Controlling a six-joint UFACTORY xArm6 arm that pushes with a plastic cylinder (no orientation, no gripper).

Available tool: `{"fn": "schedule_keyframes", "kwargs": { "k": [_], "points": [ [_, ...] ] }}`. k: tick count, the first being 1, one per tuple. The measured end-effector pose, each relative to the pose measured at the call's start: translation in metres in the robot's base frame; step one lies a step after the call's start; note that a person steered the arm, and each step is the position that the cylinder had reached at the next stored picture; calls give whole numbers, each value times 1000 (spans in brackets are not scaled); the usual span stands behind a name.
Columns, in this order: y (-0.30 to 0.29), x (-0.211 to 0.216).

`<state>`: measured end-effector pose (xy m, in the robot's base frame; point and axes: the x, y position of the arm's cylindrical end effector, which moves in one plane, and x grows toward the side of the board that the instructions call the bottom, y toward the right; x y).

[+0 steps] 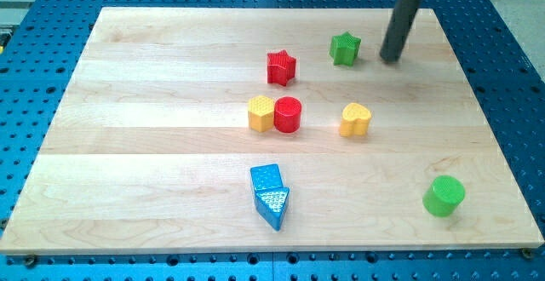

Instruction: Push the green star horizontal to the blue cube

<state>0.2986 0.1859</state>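
The green star (345, 48) sits near the view's top, right of centre, on the wooden board (128, 102). The blue cube (266, 178) sits low in the view, near the middle, touching a blue triangular block (273, 207) just below it. My tip (390, 59) is on the board a short way to the right of the green star, with a small gap between them. The rod rises toward the view's top edge.
A red star (281, 67) lies left of the green star. A yellow hexagon (261, 113) touches a red cylinder (288, 114) in the middle. A yellow heart (355, 119) lies right of them. A green cylinder (444, 195) sits at the lower right.
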Motion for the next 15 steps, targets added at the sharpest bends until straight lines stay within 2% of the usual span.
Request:
{"fn": "schedule_keyframes", "kwargs": {
  "k": [1, 2, 4, 5, 6, 7, 8, 9, 11, 12, 13, 14, 15],
  "points": [
    [-29, -23],
    [-72, -11],
    [-57, 90],
    [-80, 36],
    [-123, 52],
    [-117, 116],
    [-72, 104],
    [-69, 76],
    [0, 164],
    [23, 129],
    [27, 187],
    [14, 202],
    [-33, 179]
  ]
}}
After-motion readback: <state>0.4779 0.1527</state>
